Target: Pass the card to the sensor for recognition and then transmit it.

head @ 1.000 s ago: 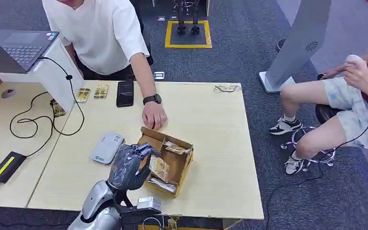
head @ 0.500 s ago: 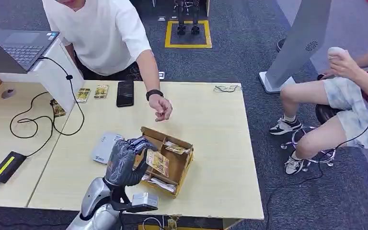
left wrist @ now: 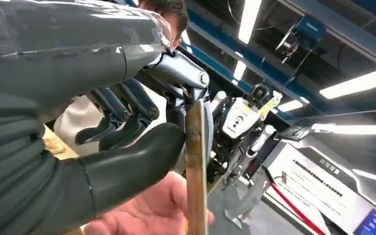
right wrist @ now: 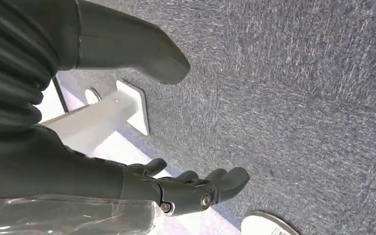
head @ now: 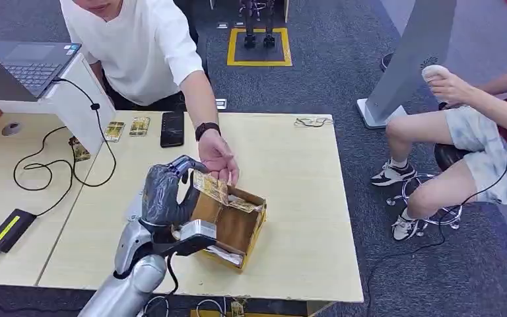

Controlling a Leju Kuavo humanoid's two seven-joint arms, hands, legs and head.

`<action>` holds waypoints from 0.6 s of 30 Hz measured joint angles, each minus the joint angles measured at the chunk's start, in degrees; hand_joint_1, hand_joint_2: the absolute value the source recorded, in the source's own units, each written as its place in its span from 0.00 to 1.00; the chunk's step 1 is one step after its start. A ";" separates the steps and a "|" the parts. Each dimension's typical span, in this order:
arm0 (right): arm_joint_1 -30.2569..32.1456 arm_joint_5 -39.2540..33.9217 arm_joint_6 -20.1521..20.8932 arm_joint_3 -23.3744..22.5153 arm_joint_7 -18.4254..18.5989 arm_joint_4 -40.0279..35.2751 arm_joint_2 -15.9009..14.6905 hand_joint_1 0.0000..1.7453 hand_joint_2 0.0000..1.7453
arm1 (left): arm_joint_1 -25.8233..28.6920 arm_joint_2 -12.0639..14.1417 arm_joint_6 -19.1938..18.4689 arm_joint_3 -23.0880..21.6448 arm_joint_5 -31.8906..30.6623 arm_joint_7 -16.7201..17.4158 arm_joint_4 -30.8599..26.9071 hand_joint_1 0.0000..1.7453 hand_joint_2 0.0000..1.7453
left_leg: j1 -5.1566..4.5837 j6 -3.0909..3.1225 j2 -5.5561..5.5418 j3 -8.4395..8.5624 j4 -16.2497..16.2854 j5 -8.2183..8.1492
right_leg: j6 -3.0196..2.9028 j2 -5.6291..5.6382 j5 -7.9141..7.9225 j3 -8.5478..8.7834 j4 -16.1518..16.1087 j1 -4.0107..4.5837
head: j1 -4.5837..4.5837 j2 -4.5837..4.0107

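The left robot hand (head: 165,193) is raised above the tabletop (head: 290,191) and holds the card (head: 210,187), pinched between its thick thumb and its darker fingers (left wrist: 127,110); in the left wrist view the card (left wrist: 196,166) shows edge-on, upright between them, so the grip looks to be on its flat faces, which would leave one face free to present. The card sits at the far-left corner of the open cardboard box (head: 237,224), above its rim, and the box's other cards lie inside along its far and near walls. A person's hand (head: 220,157) reaches over from the far side of the tabletop and hovers just beside the card, palm toward it; whether it touches the card I cannot tell, but it seems placed to receive it. The grey sensor (head: 134,210) lies on the tabletop to the left of the box, largely hidden behind the left robot hand, so the recognition step, if not yet made, would call for a short move leftward and down. Room there looks fair: bare tabletop lies between the sensor and the black cable (head: 59,178), while the box wall and the person's hand crowd the right side. The right robot hand (right wrist: 196,188) hangs over the grey carpet (right wrist: 298,98) with its fingers loosely apart and nothing in them, well away from the work.
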 joint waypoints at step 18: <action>-0.74 0.00 -0.61 0.85 0.66 1.48 -0.02 0.00 1.00 | -6.32 -1.01 0.22 0.42 -6.65 7.67 6.19 1.00 1.00 | 0.00 -0.01 0.00 0.00 0.00 0.05 | 0.02 0.00 0.05 0.00 0.00 0.00 | 0.00 0.00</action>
